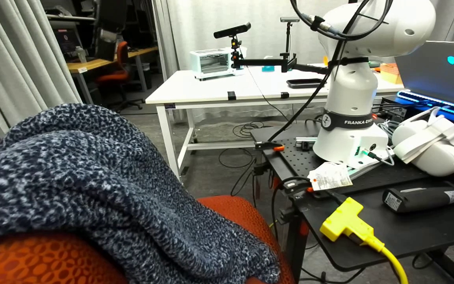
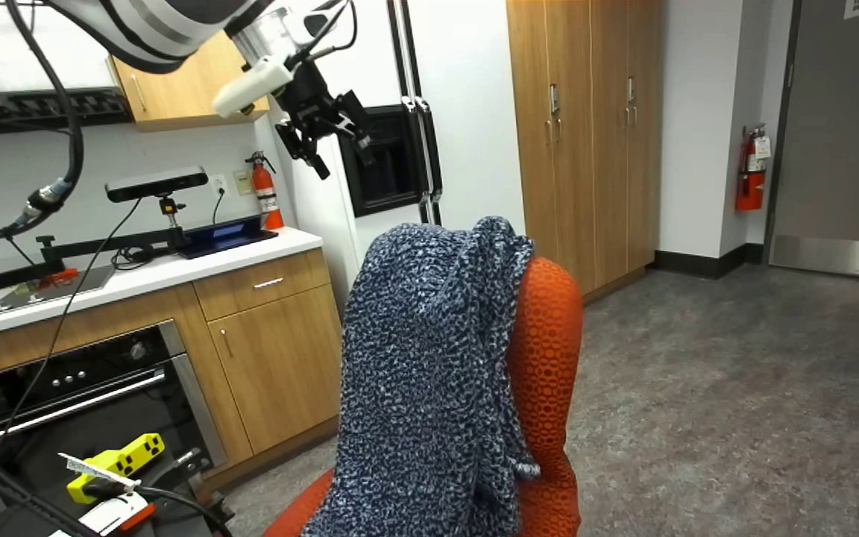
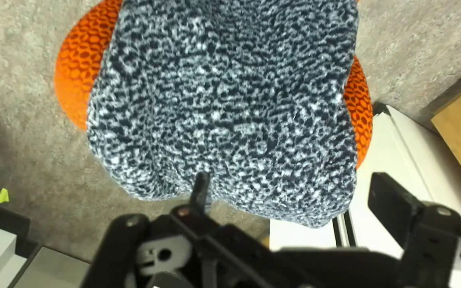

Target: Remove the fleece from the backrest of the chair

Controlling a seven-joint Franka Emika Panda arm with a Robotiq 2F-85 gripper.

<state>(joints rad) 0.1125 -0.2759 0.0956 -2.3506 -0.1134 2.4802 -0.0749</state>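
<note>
Fleece (image 2: 426,350) drapes the chair (image 2: 551,335) beside a black table (image 1: 408,232) with yellow adapter (image 1: 345,221); fingers (image 3: 390,204) hang apart above.

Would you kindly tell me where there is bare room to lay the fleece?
Bare floor lies between the orange chair and grey door; the white table is free between toaster oven and near edge. Crowded: black tabletop, around robot base, VR headset and yellow outlet splitter.

The white arm (image 1: 356,83) rises upright from its base (image 1: 343,144) to a bulky shoulder (image 1: 384,29). In an exterior view the wrist (image 2: 265,39) slants downward, carrying the black tool (image 2: 343,161), which hangs tilted in midair, its two fingers (image 3: 392,208) spread well apart.
</note>
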